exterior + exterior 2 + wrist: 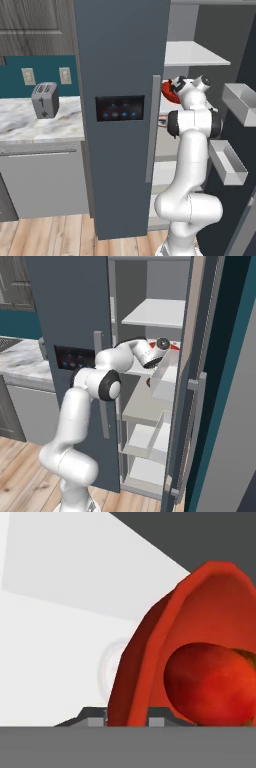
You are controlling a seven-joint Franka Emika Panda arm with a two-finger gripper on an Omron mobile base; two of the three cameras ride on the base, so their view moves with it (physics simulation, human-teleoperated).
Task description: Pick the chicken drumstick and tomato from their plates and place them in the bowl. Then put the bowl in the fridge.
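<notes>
Red-orange, rigid and glossy, the bowl sits pinched by its rim in my claw, over the fridge shelf. The tomato inside looks free to roll, so I judge any tilt risky.

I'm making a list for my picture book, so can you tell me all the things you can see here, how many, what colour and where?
fridge: one, dark blue-grey, in the middle, right door open.
fridge shelves: several, white, inside the fridge.
door bins: two, grey, on the open door's inside.
bowl: one, red-orange, inside the fridge at the arm's end, its rim between the tool's fingertips.
tomato: one, glossy red, inside the bowl.
toaster: one, grey, on the counter to the left.
counter: one, white marble, left of the fridge.
wall sockets: two, cream, on the teal wall above the toaster.
floor: light wood, at the bottom.
robot arm: one, white with dark joints, reaching into the fridge.
tool: one, dark-tipped, shut on the bowl's rim.
</notes>
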